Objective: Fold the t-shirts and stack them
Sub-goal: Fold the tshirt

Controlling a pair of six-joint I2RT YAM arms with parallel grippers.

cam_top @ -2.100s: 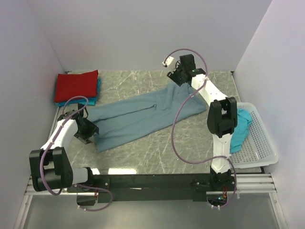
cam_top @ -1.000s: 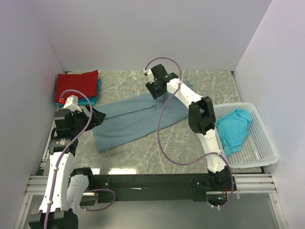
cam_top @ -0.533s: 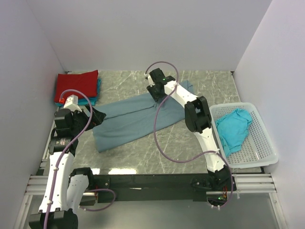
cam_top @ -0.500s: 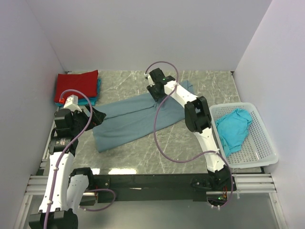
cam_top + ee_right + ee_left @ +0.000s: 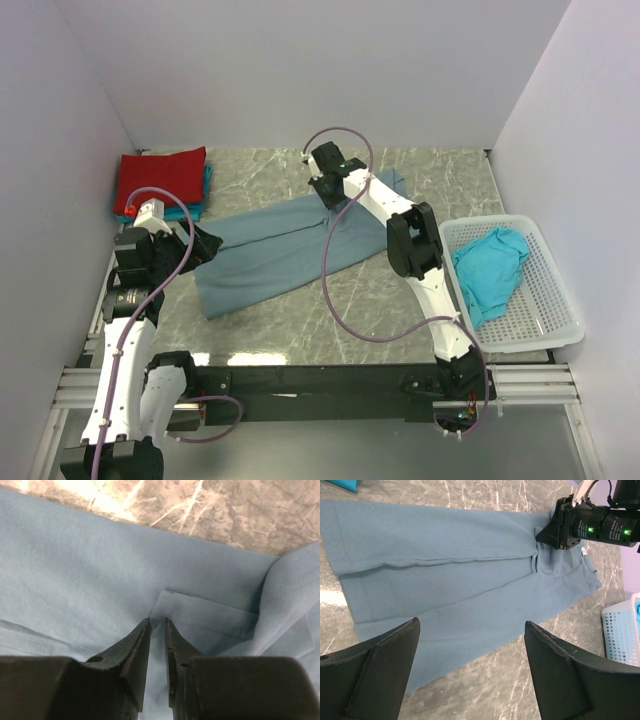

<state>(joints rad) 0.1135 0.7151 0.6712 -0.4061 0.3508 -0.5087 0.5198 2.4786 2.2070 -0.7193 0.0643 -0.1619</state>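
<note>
The slate-blue t-shirt (image 5: 280, 250) lies flat on the marble table, folded lengthwise, with its white neck label (image 5: 583, 551) at the right end. My right gripper (image 5: 325, 190) rests on its far edge. Its fingers (image 5: 157, 620) are nearly closed, pinching the cloth at a folded sleeve corner (image 5: 210, 615). My left gripper (image 5: 205, 243) is open and empty, raised over the shirt's left end (image 5: 450, 580), with its fingers (image 5: 390, 655) wide apart. A folded red t-shirt (image 5: 160, 180) lies on a teal one (image 5: 205, 195) at the far left. Another teal t-shirt (image 5: 490, 270) sits crumpled in the basket.
The white perforated basket (image 5: 560, 320) stands at the right edge and also shows in the left wrist view (image 5: 620, 630). Purple-grey walls close in the table on three sides. Bare marble (image 5: 330, 320) lies in front of the shirt.
My right gripper moved down and slightly left onto the shirt. My left arm lifted off the shirt's left end. Little has moved in the last half second.
</note>
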